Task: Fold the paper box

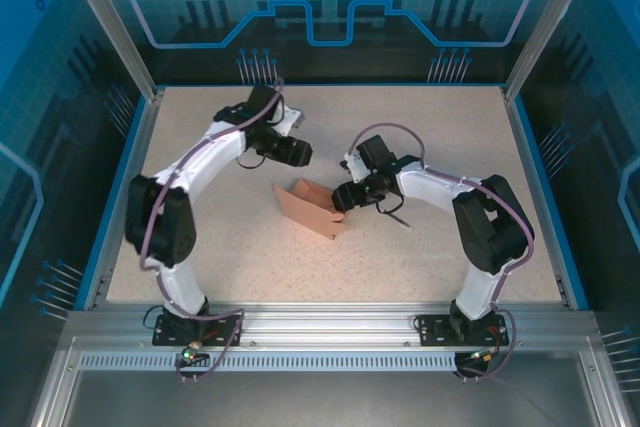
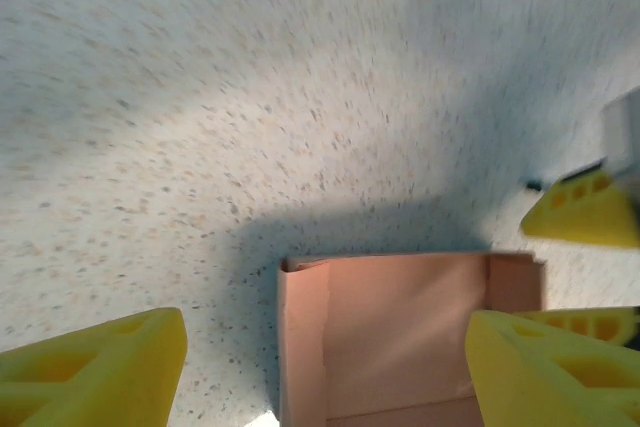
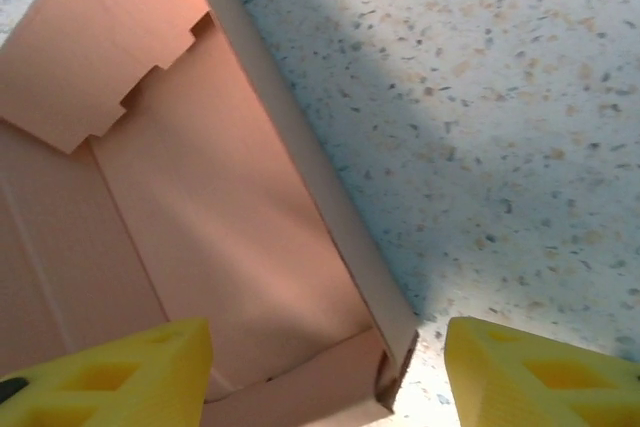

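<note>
The paper box (image 1: 308, 207) lay near the middle of the speckled table (image 1: 200, 257), a salmon-pink piece of card, partly folded with its side walls raised. The left gripper (image 1: 303, 153) hung just beyond the box's far end, apart from the card. Seen from the left wrist, its jaws were spread wide, the yellow fingers (image 2: 100, 367) standing to either side of the box below. The right gripper (image 1: 341, 197) sat at the box's right end. From the right wrist, its jaws were wide as well. One raised wall and the near corner of the box lay between them, and the right-hand finger was clear of the card. A notched flap (image 3: 90, 57) leaned inward over the box floor.
</note>
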Controlling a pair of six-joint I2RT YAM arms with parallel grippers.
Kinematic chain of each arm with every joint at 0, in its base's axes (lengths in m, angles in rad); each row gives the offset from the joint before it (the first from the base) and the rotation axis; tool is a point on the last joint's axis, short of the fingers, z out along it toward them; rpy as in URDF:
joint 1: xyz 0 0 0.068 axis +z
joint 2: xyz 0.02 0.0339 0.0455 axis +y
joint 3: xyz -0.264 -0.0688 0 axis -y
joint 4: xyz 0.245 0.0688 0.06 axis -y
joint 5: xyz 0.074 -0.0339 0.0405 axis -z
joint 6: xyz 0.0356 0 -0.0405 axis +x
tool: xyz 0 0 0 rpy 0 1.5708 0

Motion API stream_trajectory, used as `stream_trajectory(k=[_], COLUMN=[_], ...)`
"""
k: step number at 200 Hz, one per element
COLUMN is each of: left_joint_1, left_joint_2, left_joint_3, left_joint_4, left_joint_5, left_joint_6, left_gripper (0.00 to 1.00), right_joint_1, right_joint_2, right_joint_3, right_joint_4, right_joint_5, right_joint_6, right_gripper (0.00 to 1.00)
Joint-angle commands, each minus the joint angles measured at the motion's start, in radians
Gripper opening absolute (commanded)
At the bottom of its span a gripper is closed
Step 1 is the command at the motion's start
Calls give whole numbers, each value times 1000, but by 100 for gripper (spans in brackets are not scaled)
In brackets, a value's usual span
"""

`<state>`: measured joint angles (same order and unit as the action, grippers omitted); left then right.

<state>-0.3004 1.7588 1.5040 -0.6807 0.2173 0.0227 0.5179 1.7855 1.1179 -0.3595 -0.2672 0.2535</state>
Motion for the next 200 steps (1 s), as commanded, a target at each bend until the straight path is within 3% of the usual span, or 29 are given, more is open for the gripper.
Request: stream_trajectory(k=[1, 53, 111, 154, 200], left_joint_1=[57, 174, 286, 299, 300], left_joint_2=[-152, -457, -713, -802, -820], left_joint_3=[-137, -473, -751, -806, -814], left_joint_4=[196, 391, 469, 451, 443], left_joint_5=[-10, -117, -206, -219, -212], left_joint_6=[-126, -298, -417, -443, -445], left_gripper=[75, 75, 79, 79, 79], right_joint_1=[8, 62, 179, 139, 129], right_joint_2=[-37, -112, -141, -152, 10], right_joint_3=[-55, -162, -198, -105, 138], right_joint_4=[38, 106, 143, 56, -18], right_joint_5=[-107, -194, -183, -30, 93], right_joint_6=[27, 86, 124, -12, -345], right_gripper=[61, 57, 66, 68, 67])
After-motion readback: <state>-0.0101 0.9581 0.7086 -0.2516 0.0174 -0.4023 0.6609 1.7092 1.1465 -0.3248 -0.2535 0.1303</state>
